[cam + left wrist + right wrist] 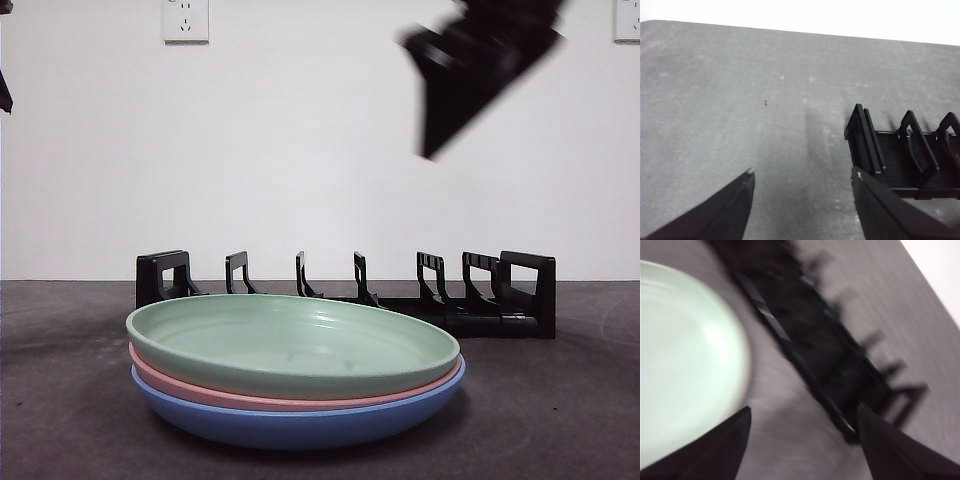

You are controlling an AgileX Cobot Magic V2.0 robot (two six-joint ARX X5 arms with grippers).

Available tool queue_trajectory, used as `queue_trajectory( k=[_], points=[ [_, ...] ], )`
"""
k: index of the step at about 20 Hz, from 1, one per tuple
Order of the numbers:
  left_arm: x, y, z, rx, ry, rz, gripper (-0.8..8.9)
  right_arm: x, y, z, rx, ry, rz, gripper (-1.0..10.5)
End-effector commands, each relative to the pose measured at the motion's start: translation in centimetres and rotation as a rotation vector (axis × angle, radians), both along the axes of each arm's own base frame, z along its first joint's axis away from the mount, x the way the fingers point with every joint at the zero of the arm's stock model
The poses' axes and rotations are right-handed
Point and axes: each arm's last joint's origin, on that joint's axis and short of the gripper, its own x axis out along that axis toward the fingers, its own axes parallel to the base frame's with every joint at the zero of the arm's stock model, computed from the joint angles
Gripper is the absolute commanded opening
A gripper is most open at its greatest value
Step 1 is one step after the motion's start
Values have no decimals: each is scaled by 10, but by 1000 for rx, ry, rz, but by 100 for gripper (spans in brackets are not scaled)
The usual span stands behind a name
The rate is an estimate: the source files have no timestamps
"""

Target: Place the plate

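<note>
No readable writing or brands. You see green plate (290, 345) atop pink plate (300, 398) and blue plate (300, 422), stacked on dark grey worktop (560, 400), black rack (400, 290) just behind. White wall, outlets (185, 20). Right claw (802, 415) blurred above rack, spread, empty. Left claw (802, 180) spread, empty, beside rack end.

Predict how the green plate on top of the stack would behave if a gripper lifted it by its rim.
The green plate looks rigid, so it probably will not flex. Its smooth, glossy rim may slip between jaws. Nested loosely on the pink plate, it should lift free, though held by one edge it would likely tilt.
</note>
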Motion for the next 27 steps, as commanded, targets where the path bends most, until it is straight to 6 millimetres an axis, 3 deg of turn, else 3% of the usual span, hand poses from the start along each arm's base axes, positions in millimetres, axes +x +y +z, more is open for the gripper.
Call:
queue_trajectory(
  k=[1,4,6,8,12,13,14,15,27],
  points=[
    [1,-1,4,-7,-19,-3,309,43,-61,11,134,-39,-186,335],
    [1,-1,5,-8,-21,-3,309,66,-132,24,330,-166,-407,336],
    [1,-1,5,-8,-23,-3,309,68,-159,28,368,-223,-505,336],
    [1,-1,5,-8,-27,-3,309,67,-173,28,392,-227,-573,335],
    [1,-1,5,-8,-27,-4,309,67,-174,28,426,-220,-594,329],
    [1,-1,5,-8,-27,-3,287,67,-174,28,430,-214,-587,165],
    [1,-1,5,-5,-24,-6,27,67,-173,27,433,-197,-571,14],
    [1,-1,5,-5,-24,-7,8,67,-173,27,449,-192,-570,17],
    [-7,1,4,48,-22,-8,8,65,-172,25,490,-151,-534,17]
  ],
)
